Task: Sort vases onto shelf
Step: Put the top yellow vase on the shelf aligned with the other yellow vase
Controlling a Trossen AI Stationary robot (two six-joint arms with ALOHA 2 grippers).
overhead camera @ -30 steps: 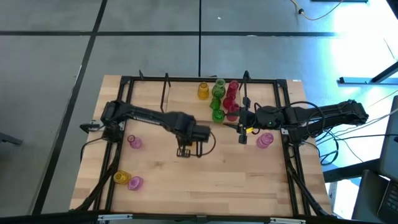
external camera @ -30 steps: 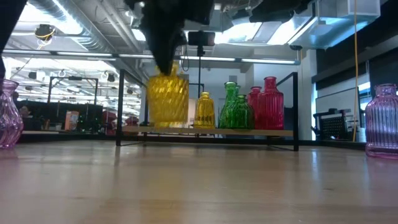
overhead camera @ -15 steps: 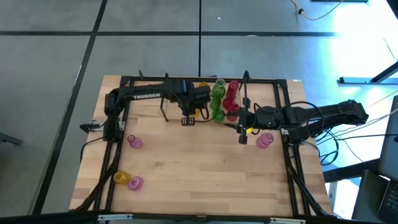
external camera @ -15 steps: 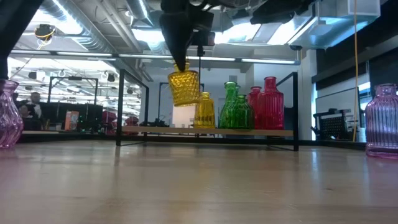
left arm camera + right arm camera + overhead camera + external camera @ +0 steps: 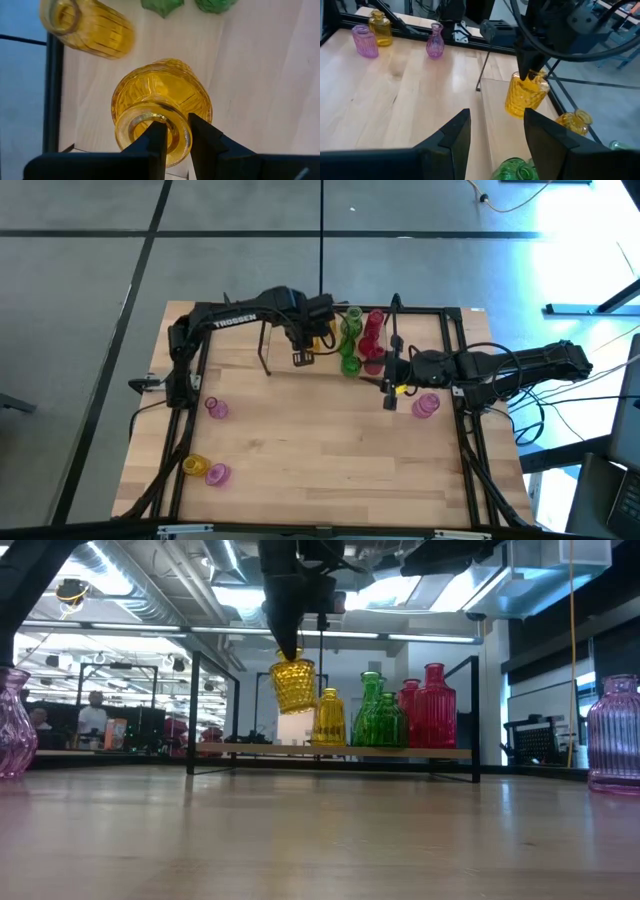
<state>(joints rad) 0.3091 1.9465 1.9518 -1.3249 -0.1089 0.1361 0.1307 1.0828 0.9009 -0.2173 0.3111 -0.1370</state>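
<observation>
My left gripper [image 5: 302,356] is shut on a yellow vase [image 5: 294,685], which hangs over the left part of the shelf [image 5: 340,752], above and just left of a yellow vase [image 5: 329,720] standing on the board. Green vases [image 5: 378,715] and red vases [image 5: 428,705] stand to its right on the shelf. My right gripper [image 5: 390,395] hovers open near the shelf's right end, nothing between its fingers [image 5: 455,135]. The held vase [image 5: 526,95] also shows in the right wrist view. My left gripper holds the yellow vase by the rim of its neck [image 5: 181,131], with one finger [image 5: 156,145] in the mouth and the other [image 5: 202,140] outside. The fingers come from above, pointing down. The vase hangs below them, slightly tilted, clear of the shelf board.
Loose vases stand on the table: a pink one [image 5: 216,409] at the left, a yellow [image 5: 195,466] and a pink one [image 5: 218,474] at the near left, a pink one [image 5: 425,406] under my right arm. Black frame posts [image 5: 193,710] edge the shelf.
My left gripper has carried the yellow vase from the table's middle toward the far edge and the shelf, rising a little and rolling slightly. The vase stays hanging below the fingers, clear of the table, now over the shelf's left part.
</observation>
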